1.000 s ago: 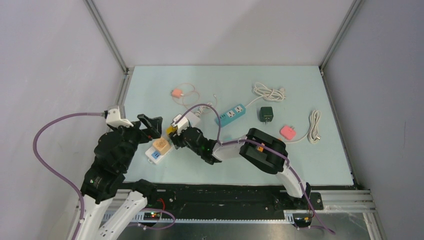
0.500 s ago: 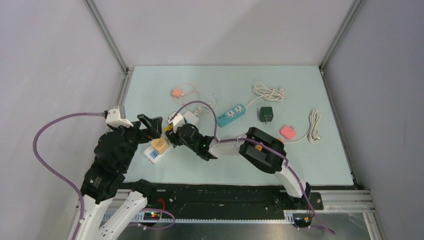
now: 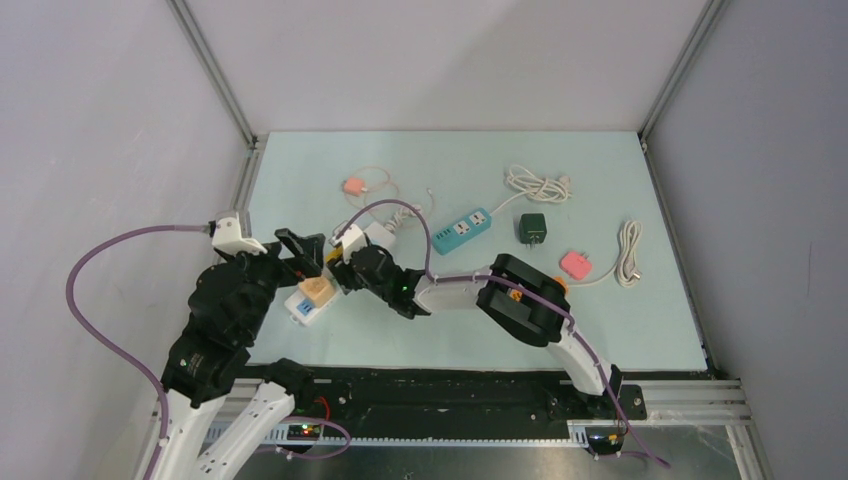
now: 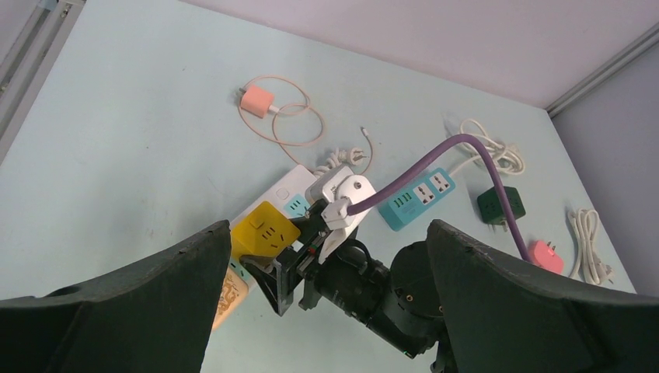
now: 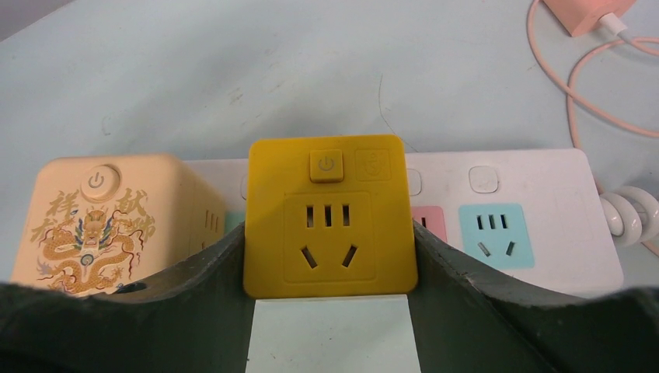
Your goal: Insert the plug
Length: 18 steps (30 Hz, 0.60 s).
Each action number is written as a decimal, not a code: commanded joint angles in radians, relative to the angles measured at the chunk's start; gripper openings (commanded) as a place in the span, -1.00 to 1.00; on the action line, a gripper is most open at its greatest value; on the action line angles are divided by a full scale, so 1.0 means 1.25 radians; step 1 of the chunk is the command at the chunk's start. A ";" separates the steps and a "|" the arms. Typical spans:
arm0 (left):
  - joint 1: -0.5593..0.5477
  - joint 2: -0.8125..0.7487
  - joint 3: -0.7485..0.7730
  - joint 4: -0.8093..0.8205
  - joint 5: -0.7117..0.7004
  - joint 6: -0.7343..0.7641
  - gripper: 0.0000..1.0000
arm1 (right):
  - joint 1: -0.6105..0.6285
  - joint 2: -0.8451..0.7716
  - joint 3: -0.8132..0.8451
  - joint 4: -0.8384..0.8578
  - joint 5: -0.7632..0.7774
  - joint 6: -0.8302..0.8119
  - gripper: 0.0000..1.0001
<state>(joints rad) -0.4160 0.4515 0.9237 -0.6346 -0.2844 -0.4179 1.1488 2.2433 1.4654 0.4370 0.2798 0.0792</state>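
the pale blue surface [image 3: 600,320] fills the middle of the top picture. the left claw [image 4: 328,233] has its two fingers spread wide apart with nothing between them, low in its own picture. the long white power strip [image 5: 544,249] lies across the middle of the right wrist picture. the right claw [image 5: 329,260] is clamped on the yellow plug [image 5: 329,225], with one dark finger pressed on each side. the plug is a square yellow block right over the strip, in the middle of that frame. just beside it on the left is a cream block [image 5: 101,217] with a gold dragon. i cannot tell if the plug is pushed all the way in. its face has five little slots and a small square button [image 5: 327,165] near the top.
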 commanded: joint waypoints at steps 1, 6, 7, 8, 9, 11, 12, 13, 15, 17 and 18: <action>0.001 0.007 0.009 0.017 0.004 0.012 0.99 | 0.004 0.070 -0.050 -0.345 -0.061 0.046 -0.81; 0.001 0.011 0.027 0.017 0.000 0.016 0.99 | -0.012 0.005 0.015 -0.405 -0.062 0.041 -0.46; 0.001 0.014 0.036 0.017 0.005 0.019 0.99 | -0.013 -0.001 0.030 -0.427 -0.067 0.037 -0.43; 0.001 0.017 0.041 0.017 0.009 0.033 0.99 | -0.013 -0.003 0.060 -0.437 -0.078 0.030 -0.36; 0.002 0.025 0.053 0.017 0.016 0.039 0.99 | -0.014 -0.007 0.087 -0.450 -0.086 0.027 -0.34; 0.001 0.031 0.067 0.016 0.016 0.054 0.99 | -0.013 -0.008 0.127 -0.468 -0.103 0.025 -0.27; 0.001 0.034 0.072 0.017 0.014 0.063 0.99 | -0.013 -0.006 0.143 -0.475 -0.111 0.027 -0.21; 0.001 0.040 0.080 0.016 0.013 0.067 0.99 | -0.015 -0.002 0.173 -0.494 -0.112 0.029 -0.16; 0.001 0.047 0.089 0.017 0.014 0.076 0.99 | -0.020 0.003 0.209 -0.518 -0.111 0.043 -0.03; 0.001 0.053 0.096 0.016 0.017 0.080 0.99 | -0.027 -0.002 0.228 -0.531 -0.116 0.067 0.28; 0.001 0.055 0.098 0.016 0.017 0.082 0.99 | -0.029 -0.005 0.231 -0.532 -0.124 0.083 0.37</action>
<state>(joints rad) -0.4160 0.5011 1.0058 -0.6384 -0.2760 -0.3607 1.1229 2.2223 1.6958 -0.0658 0.1814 0.1047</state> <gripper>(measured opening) 0.996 0.650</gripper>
